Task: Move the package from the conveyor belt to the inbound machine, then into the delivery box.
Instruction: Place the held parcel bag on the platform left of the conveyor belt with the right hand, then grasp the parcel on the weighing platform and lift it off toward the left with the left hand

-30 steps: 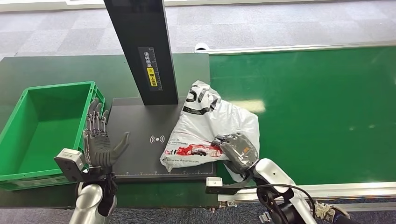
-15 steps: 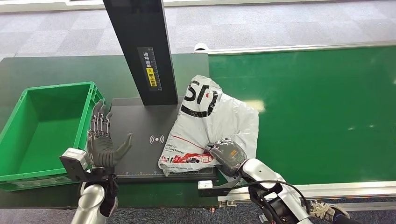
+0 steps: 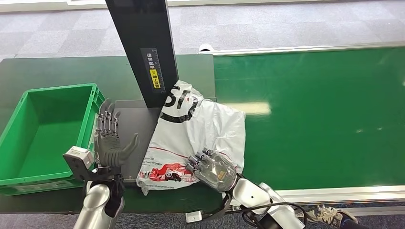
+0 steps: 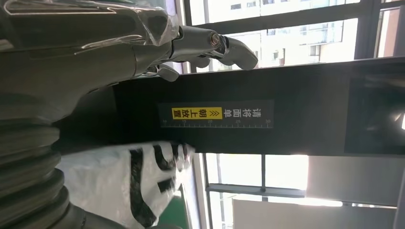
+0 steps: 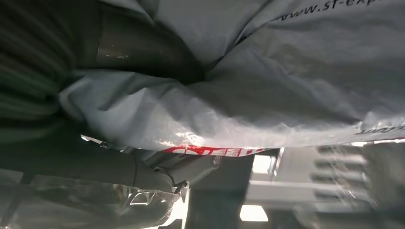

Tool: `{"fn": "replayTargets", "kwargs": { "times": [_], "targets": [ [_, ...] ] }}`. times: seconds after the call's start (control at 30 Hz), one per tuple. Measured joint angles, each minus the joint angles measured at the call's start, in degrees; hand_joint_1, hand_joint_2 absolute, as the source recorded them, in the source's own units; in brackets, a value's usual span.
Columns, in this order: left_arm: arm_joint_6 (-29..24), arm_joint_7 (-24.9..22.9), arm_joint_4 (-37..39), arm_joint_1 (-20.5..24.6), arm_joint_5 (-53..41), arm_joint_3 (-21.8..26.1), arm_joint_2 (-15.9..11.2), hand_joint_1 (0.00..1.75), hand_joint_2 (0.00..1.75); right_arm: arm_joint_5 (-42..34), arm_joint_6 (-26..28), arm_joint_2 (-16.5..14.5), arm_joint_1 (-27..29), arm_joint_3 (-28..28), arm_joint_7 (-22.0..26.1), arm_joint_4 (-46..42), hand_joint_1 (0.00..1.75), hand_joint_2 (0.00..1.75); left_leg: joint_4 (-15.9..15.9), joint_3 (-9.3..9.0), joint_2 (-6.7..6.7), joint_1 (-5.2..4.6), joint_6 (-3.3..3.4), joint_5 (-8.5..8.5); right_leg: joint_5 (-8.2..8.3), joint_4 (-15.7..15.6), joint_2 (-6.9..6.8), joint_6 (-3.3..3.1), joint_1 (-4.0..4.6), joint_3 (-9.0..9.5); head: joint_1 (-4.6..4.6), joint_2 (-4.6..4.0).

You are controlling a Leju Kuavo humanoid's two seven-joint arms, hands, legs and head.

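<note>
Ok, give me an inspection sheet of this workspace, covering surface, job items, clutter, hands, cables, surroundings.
Surface: green conveyor belt bare; a dark platform sits to its left.
Job's things: white package lies across the inbound machine plate, touching its black post; green delivery box beside it holds nothing.
Clutter: nothing seen.
Hands: right hand grips the package's near edge; left hand held upright, fingers apart, holding nothing, between box and package.
Cables: black cable loops at the right forearm.
Surroundings: grey carpet tiles beyond; a shoe at the lower right.
</note>
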State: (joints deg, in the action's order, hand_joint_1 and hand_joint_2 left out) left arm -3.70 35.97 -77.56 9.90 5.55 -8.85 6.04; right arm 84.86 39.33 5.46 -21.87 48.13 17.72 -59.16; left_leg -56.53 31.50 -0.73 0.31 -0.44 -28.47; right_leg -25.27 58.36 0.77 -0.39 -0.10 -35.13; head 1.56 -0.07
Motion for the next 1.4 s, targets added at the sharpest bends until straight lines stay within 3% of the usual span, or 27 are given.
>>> {"fn": "replayTargets", "kwargs": {
  "times": [0.23,0.27,0.37,0.4,0.77,0.93,1.13,1.23,1.4],
  "targets": [
    [0.5,0.0,2.0,1.8,0.7,-1.0,-0.3,0.00,1.75,-3.1,0.3,-0.2,0.8,0.9,4.7,-2.5,1.75,1.75,0.0,-0.01,0.00,0.00,0.00,0.00,0.00,0.0,0.00,0.00,0.00,0.00,0.01,0.00],
    [0.6,0.0,2.3,2.0,0.9,-1.2,-0.3,0.00,1.75,-4.0,0.2,-0.2,0.9,1.1,5.3,-2.5,1.63,1.75,0.0,-0.01,0.00,0.00,0.00,0.00,0.00,0.0,0.00,0.00,0.00,0.00,0.02,0.00],
    [0.7,0.0,3.0,2.3,1.0,-1.5,-0.4,0.00,1.75,-5.4,-0.2,-0.2,0.9,1.5,5.9,-2.4,0.38,1.75,0.0,-0.01,0.00,0.00,0.00,0.00,0.00,0.0,0.00,0.00,0.00,0.00,0.01,0.00],
    [0.7,0.0,3.2,2.3,1.1,-1.6,-0.5,0.00,1.75,-5.7,-0.6,-0.2,0.9,1.5,5.9,-2.2,0.05,1.75,0.0,0.00,0.00,0.00,0.00,0.00,0.00,0.0,0.00,0.00,0.00,0.00,0.01,0.00],
    [0.8,0.0,3.4,2.2,1.1,-1.9,-1.0,0.00,1.75,-7.7,-3.7,-0.3,0.9,1.5,5.4,0.3,0.00,1.75,0.0,0.00,0.00,0.00,0.00,0.00,0.00,0.0,0.00,0.00,0.00,0.00,0.01,0.00],
    [1.1,0.0,3.4,2.0,1.1,-1.9,-1.0,0.00,1.75,-21.2,-5.7,-0.6,1.5,0.0,12.7,-0.5,0.00,1.75,0.0,0.00,0.00,0.00,0.00,0.00,0.00,0.0,0.00,0.00,0.00,0.00,0.01,0.00],
    [1.1,0.0,3.4,2.0,1.1,-1.9,-1.0,0.00,1.75,-28.6,-9.1,-1.1,2.4,-1.7,16.6,-2.5,0.00,1.75,0.0,0.01,0.00,0.00,0.00,0.00,0.00,0.0,-0.01,0.00,0.00,0.00,0.00,0.00],
    [1.1,0.0,3.4,1.9,1.1,-1.9,-1.0,0.00,1.75,-43.8,-16.4,-1.2,3.5,-3.4,20.8,-5.6,0.00,1.75,0.0,0.01,0.00,0.00,0.00,0.00,0.00,0.0,-0.01,0.00,0.00,0.00,0.01,0.00],
    [0.9,-0.3,2.7,0.8,1.5,-1.9,-1.2,0.00,1.75,-80.0,-40.0,-0.9,5.2,-10.1,22.1,-13.8,0.00,1.75,0.0,0.01,0.00,0.00,0.00,0.00,0.00,0.0,-0.01,0.00,0.00,0.00,0.02,0.00]
  ]
}}
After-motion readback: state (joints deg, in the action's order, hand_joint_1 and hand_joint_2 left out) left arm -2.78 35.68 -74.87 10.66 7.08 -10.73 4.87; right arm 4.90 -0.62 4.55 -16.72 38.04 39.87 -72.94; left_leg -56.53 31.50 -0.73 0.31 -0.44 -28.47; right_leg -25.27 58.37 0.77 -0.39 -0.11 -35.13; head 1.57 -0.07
